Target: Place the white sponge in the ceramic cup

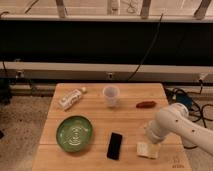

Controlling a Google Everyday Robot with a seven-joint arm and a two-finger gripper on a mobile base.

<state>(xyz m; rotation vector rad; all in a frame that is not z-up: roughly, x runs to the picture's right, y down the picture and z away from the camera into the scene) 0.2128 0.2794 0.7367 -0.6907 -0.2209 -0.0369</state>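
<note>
Gripper [151,140], camera view: low over the front right corner of the wooden bench [131,121], at the back edge of the small flat off-white rectangular sponge [146,149]. Contact and whether it is open or closed: cannot tell.

Risks, as judged:
- The thin pad may skid toward the bench's front edge instead of lifting.
- A shallow hold may drop it short of the small white tapered ceramic cup [111,95], mid-bench near the back edge.
- The cup looks light and could tip.

Sponge appearance: pale, flat, likely soft.
</note>
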